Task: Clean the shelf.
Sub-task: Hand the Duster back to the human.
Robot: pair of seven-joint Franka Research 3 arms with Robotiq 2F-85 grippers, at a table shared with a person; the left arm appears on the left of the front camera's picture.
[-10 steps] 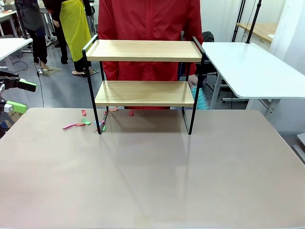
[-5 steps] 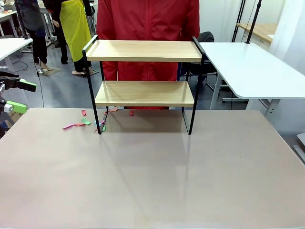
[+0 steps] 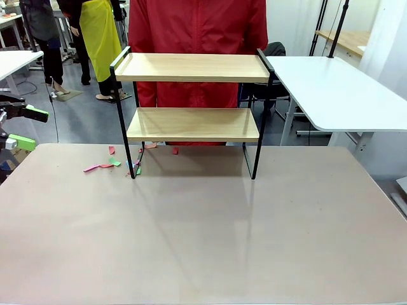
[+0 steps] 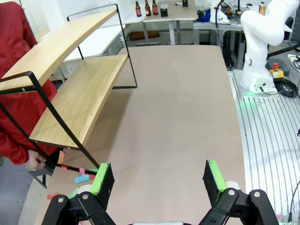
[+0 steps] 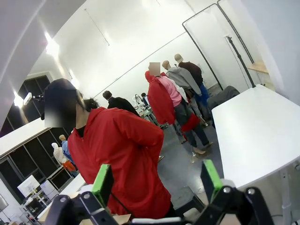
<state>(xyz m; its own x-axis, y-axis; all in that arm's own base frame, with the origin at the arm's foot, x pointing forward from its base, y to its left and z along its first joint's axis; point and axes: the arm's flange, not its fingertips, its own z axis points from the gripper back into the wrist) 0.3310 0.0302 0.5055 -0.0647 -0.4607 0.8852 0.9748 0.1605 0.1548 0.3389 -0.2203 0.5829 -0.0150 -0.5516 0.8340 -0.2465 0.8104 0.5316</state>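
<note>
Shelf [image 3: 193, 95] stands at the far side of the brown table [image 3: 203, 235], well ahead and to the right of the left gripper [image 3: 19, 127], which sits at the table's left edge, partly cut off, its green pads spread wide and holding nothing. Behind the rack a person in a red jacket [image 3: 197, 25] is cropped at the top, legs hidden by the boards. Coloured paper scraps [image 3: 105, 164] lie by the rack's left front leg, too small to count. Right gripper [image 5: 157, 180], jaws wide and empty, points up off the table toward the person. Compared with a second ago, a blue-green patch behind the rack's right side is gone; the person's hand there has also gone from view, and the jacket has shifted.
</note>
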